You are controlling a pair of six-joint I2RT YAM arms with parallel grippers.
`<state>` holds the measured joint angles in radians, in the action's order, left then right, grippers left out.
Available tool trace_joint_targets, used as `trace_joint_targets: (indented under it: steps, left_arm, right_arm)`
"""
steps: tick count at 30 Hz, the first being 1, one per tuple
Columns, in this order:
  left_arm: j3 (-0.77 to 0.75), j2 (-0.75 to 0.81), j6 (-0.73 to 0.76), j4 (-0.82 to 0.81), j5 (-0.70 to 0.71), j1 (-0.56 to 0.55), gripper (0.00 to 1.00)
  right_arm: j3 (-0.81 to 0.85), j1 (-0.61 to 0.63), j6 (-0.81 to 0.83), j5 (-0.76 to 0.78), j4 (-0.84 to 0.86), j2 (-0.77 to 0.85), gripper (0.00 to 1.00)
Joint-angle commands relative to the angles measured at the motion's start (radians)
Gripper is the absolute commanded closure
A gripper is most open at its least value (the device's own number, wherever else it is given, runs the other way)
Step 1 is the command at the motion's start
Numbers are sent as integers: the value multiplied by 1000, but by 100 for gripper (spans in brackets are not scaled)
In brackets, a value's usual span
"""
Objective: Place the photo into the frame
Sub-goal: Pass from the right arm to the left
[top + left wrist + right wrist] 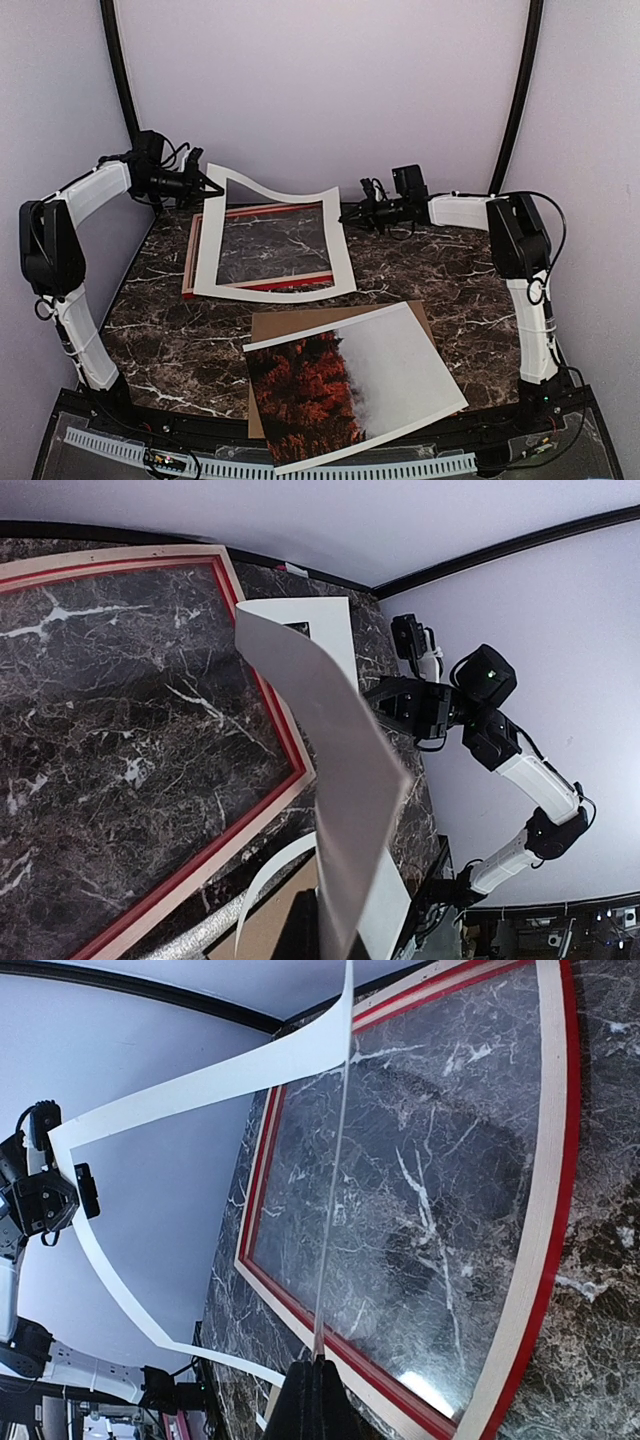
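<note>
A: Dark veined marble table (pixel 430 265), pale lilac walls around it. Where do the task's things lie?

B: The frame (pixel 189 262) lies flat at the back left, with marble visible through its opening. The photo (pixel 350 395) sits near the front edge on a brown backing board (pixel 290 325) — well apart from the frame.

A: And the arms?

B: Both are on the white mat (pixel 275 292). The left gripper (pixel 212 186) is pinched closed on its far left corner, and the right gripper (pixel 345 213) is closed on the far right corner. The far edge is raised and sags between them; the near edge rests low over the frame.

A: Why a corner each?

B: I'd judge the thin card would flop from a single grip — and the mat overlies the opening, so it probably has to be cleared away before the photo can go in.
</note>
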<state>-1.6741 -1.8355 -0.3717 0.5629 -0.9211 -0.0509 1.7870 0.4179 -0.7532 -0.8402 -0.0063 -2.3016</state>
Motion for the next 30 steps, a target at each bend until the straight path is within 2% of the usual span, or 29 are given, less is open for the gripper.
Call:
trace_joint_targets:
  steps: [1,9,16,20,26,30]
  left_arm:
    - [-51,37,-8,8,-4,21,100]
    - [-97,-25,-81,-67,-43,101,100]
    - [-134,-112,-107,-101,3,142,100]
    - [-216,-194,-107,-100,14,146,100]
    - [-312,-337,-87,-76,21,146,100]
    - [-370,-403,-36,-16,26,147,100]
  right_arm:
    - [77,-2,12,9,9,21,100]
    - [235,-8,-15,14,-43,-69,100]
    - [397,-10,-54,29,-48,-195,100]
    - [437,-11,-58,44,-31,-254,100]
    - [389,-26,-45,53,-18,-266,75]
    - [288,-38,-1,81,-20,-209,68]
